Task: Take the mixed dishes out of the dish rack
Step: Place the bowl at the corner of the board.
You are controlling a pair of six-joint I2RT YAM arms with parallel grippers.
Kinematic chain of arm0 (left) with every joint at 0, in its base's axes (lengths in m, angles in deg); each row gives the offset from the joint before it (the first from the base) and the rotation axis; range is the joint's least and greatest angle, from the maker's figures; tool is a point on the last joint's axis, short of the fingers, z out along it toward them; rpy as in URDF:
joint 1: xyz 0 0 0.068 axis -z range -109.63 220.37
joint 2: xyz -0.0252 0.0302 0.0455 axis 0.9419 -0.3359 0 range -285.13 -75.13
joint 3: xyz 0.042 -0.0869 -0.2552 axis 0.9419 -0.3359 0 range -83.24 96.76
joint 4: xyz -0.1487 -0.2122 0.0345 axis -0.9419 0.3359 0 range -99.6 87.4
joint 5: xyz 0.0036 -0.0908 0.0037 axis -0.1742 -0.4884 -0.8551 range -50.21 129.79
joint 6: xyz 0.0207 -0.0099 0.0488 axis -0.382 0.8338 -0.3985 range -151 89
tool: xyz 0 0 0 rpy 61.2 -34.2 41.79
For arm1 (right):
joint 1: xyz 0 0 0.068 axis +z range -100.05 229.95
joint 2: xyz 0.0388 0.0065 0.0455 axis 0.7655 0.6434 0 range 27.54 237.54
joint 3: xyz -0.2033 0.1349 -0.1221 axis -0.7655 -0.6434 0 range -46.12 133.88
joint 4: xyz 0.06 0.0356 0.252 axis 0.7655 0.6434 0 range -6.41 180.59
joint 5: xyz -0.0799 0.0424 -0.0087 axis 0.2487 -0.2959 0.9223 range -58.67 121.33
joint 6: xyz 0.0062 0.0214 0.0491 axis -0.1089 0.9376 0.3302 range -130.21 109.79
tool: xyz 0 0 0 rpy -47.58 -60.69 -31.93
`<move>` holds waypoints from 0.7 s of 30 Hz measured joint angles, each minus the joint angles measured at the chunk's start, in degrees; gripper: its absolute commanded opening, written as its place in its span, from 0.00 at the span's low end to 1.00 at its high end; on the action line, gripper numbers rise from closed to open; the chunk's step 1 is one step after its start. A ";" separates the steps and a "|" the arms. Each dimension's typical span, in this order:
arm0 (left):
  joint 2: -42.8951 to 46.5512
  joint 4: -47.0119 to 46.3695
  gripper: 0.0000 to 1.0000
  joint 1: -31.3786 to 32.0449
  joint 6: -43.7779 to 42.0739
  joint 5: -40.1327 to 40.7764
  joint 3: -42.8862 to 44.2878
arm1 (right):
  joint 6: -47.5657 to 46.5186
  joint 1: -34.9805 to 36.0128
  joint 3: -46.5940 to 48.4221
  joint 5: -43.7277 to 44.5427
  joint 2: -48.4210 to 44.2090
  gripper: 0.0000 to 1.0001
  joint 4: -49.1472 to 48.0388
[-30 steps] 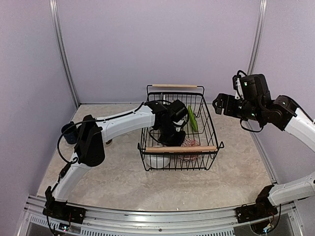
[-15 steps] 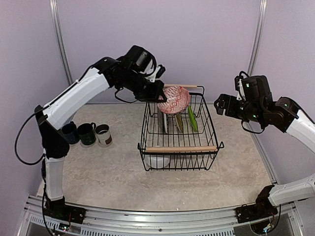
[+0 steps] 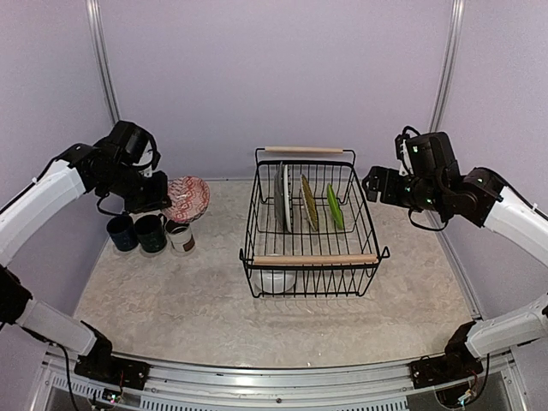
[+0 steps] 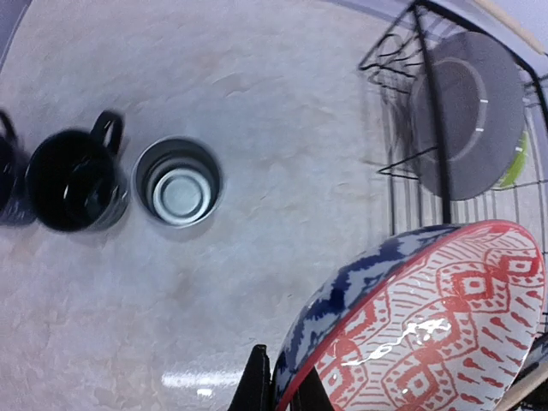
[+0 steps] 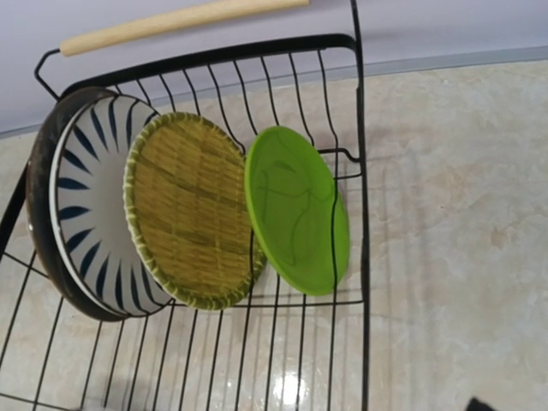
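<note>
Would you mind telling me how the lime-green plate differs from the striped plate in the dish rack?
The lime-green plate is plain; the striped plate has dark rays on white. The lime-green plate looks smaller than the striped plate. Both lean on edge in the dish rack.

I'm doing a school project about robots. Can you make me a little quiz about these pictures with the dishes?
1. True or false: the left gripper holds the red patterned bowl outside the dish rack.
2. What colour is the plate standing nearest the rack's right side? A red, B lime-green, C purple.
3. Fill in: ___ cups stand on the table, left of the rack.
Key: 1 true; 2 B; 3 three.
</note>
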 measured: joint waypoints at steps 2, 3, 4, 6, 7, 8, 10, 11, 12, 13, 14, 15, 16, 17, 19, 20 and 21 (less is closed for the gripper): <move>4.24 0.63 0.00 -4.48 3.39 1.07 -8.79 | -0.46 0.00 0.00 -0.26 0.74 0.94 -0.52; 6.73 0.87 0.00 -7.41 5.38 1.66 -13.22 | -0.61 0.00 0.00 -0.37 1.05 0.94 -0.68; 8.98 1.07 0.00 -10.38 7.10 2.01 -16.85 | -0.79 0.00 0.00 -0.48 1.40 0.94 -0.85; 13.42 0.92 0.00 -16.48 10.67 2.21 -23.17 | -0.96 0.00 0.00 -0.70 1.97 0.94 -1.18; 15.52 1.11 0.00 -19.52 12.41 2.40 -25.90 | -1.05 0.00 0.00 -0.83 2.23 0.94 -1.38; 16.94 1.09 0.00 -22.08 13.77 2.36 -27.85 | -1.07 0.00 0.00 -1.01 2.43 0.94 -1.60; 19.19 0.63 0.00 -28.83 16.96 0.87 -31.98 | -1.14 0.00 0.00 -1.27 2.58 0.94 -1.97; 19.54 0.26 0.00 -32.17 18.51 -0.09 -33.77 | -1.18 0.00 0.00 -1.42 2.58 0.94 -2.03; 19.47 -0.17 0.00 -35.41 20.11 -1.16 -35.36 | -1.18 0.00 0.00 -1.51 2.58 0.94 -2.19; 19.02 -0.70 0.00 -38.36 21.64 -2.10 -36.83 | -1.18 0.00 -0.02 -1.66 2.58 0.94 -2.36; 18.29 -0.94 0.00 -40.98 23.17 -2.99 -37.99 | -1.18 0.00 -0.09 -1.75 2.58 0.94 -2.51; 17.49 -1.36 0.00 -42.93 24.57 -3.63 -38.93 | -1.16 0.00 -0.26 -1.88 2.58 0.94 -2.64; 16.72 -1.88 0.00 -44.09 25.64 -3.78 -39.63 | -1.16 0.00 -0.31 -1.90 2.58 0.94 -2.67; 15.85 -2.56 0.00 -45.07 27.06 -3.69 -40.30 | -1.14 0.00 -0.46 -1.97 2.58 0.94 -2.80; 14.23 -4.44 0.00 -45.92 29.66 -3.39 -41.38 | -1.05 0.00 -0.76 -2.01 2.56 0.94 -2.93; 13.53 -5.42 0.00 -45.97 30.99 -3.04 -41.72 | -1.01 0.00 -0.85 -2.05 2.56 0.94 -2.95; 12.94 -5.99 0.00 -45.97 32.15 -2.82 -41.86 | -1.01 0.00 -0.90 -2.05 2.56 0.94 -2.95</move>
